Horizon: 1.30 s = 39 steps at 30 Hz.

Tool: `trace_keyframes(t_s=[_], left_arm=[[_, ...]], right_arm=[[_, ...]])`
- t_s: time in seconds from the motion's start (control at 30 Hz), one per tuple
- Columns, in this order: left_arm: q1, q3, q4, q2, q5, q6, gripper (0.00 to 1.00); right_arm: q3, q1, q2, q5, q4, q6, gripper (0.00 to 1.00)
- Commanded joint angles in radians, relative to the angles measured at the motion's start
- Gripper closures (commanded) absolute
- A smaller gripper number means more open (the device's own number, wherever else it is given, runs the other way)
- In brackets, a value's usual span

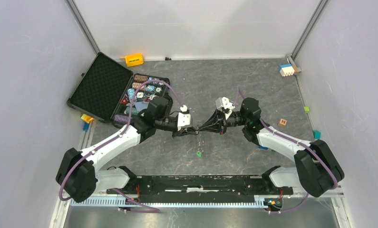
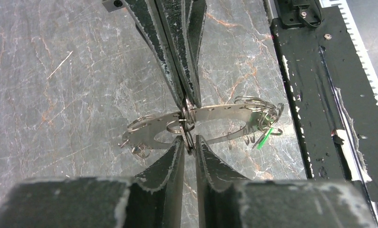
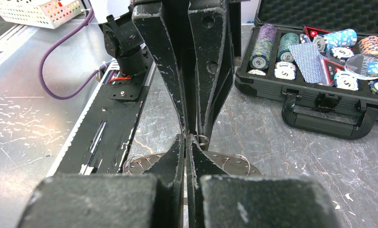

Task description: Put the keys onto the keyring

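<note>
The keyring (image 2: 215, 114) is a flat grey metal plate with several small split rings, held level above the table between both grippers. My left gripper (image 2: 190, 141) is shut on a small split ring at the plate's near edge. Facing it tip to tip, my right gripper (image 2: 189, 102) is shut at the same spot. In the right wrist view the right gripper (image 3: 186, 137) covers the middle of the keyring (image 3: 234, 164). A green key (image 1: 198, 153) hangs from the keyring just in front of the two grippers (image 1: 197, 129). The green key (image 2: 264, 138) shows past the plate's end.
An open black case (image 1: 106, 88) of poker chips (image 1: 144, 92) stands at the back left, close behind the left arm. An orange block (image 1: 134, 59), a block stack (image 1: 286, 70) and a wooden cube (image 1: 283, 122) lie farther off. The black base rail (image 1: 201, 183) runs along the near edge.
</note>
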Motion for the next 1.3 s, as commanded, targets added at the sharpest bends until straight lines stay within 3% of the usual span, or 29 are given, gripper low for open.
trace_keyframes(t_s=[0.0,0.13,0.27,0.4,0.47,0.7,1.0,1.13,1.27], left_arm=[[-0.014,0.004,0.055,0.021,0.025,-0.016,0.86],[-0.015,-0.012,0.089,0.031,0.040,-0.068,0.98],[-0.015,-0.059,0.233,0.029,0.071,-0.208,0.98],[-0.016,-0.086,0.315,0.033,0.081,-0.275,0.98],[-0.016,-0.079,0.323,0.043,0.070,-0.285,0.94],[-0.018,-0.049,0.277,0.039,0.030,-0.248,0.65],[-0.017,0.067,-0.078,-0.058,-0.118,-0.013,0.39],[-0.016,0.108,-0.106,-0.061,-0.105,-0.018,0.38],[-0.017,0.130,-0.081,-0.022,-0.038,-0.063,0.49]], right_arm=[[0.039,-0.006,-0.019,0.007,0.074,0.017,1.00],[0.015,-0.011,-0.027,0.014,0.138,0.051,1.00],[-0.025,-0.015,-0.024,0.020,0.268,0.126,1.00],[-0.035,-0.015,-0.021,0.026,0.273,0.121,1.00],[-0.040,-0.016,-0.019,0.027,0.275,0.119,1.00],[-0.040,-0.015,-0.016,0.027,0.251,0.094,1.00],[-0.022,-0.015,-0.024,0.023,0.160,0.028,1.00],[-0.021,-0.015,-0.027,0.025,0.137,0.008,1.00],[-0.019,-0.016,-0.034,0.027,0.124,0.000,1.00]])
